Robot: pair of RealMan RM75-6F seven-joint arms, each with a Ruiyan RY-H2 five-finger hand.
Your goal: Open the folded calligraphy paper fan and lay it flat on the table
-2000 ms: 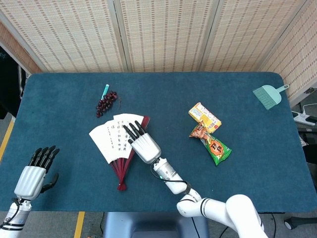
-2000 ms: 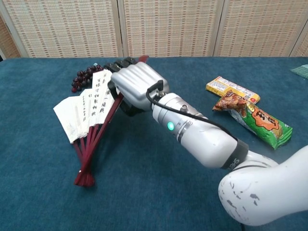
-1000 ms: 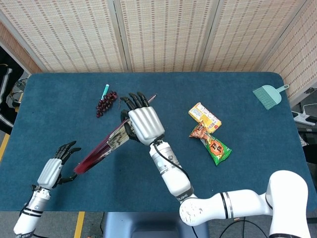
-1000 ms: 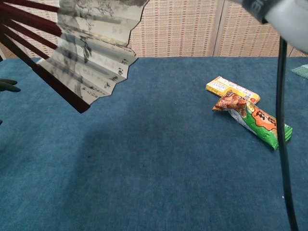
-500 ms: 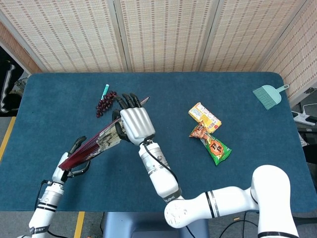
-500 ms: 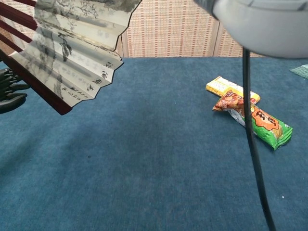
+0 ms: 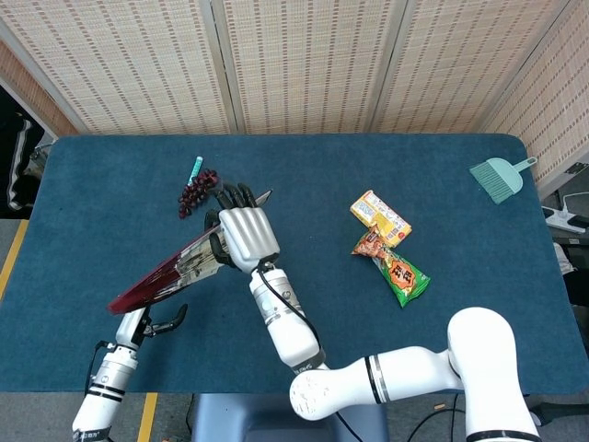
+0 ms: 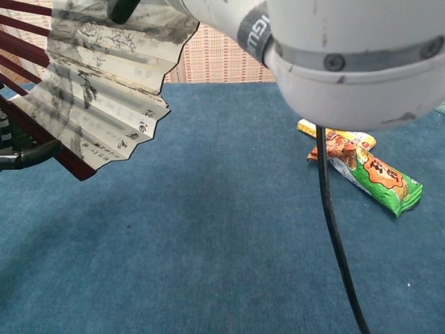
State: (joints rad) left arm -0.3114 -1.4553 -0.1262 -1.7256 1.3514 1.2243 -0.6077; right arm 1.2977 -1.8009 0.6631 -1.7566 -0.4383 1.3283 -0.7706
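The calligraphy paper fan (image 7: 175, 269) is off the table, tilted and seen edge-on in the head view. In the chest view the fan (image 8: 97, 90) is partly spread at upper left, its pleated paper and dark red ribs showing. My right hand (image 7: 244, 235) grips the fan's upper part from above. My left hand (image 7: 138, 322) is at the lower, pivot end. Its dark fingers (image 8: 28, 156) lie by a red rib there and look open. My right arm fills the top of the chest view and hides the right hand's grip.
On the blue table (image 7: 460, 304) lie a bunch of dark grapes (image 7: 196, 191) and a teal pen (image 7: 195, 168) behind the fan. A yellow snack box (image 7: 380, 215) and a green-orange snack bag (image 7: 393, 267) lie right of centre. A teal hand brush (image 7: 500, 177) sits far right.
My right hand lifted the fan off the table and carried it left. My left hand came up to the fan's pivot end. The pleats now hang partly spread.
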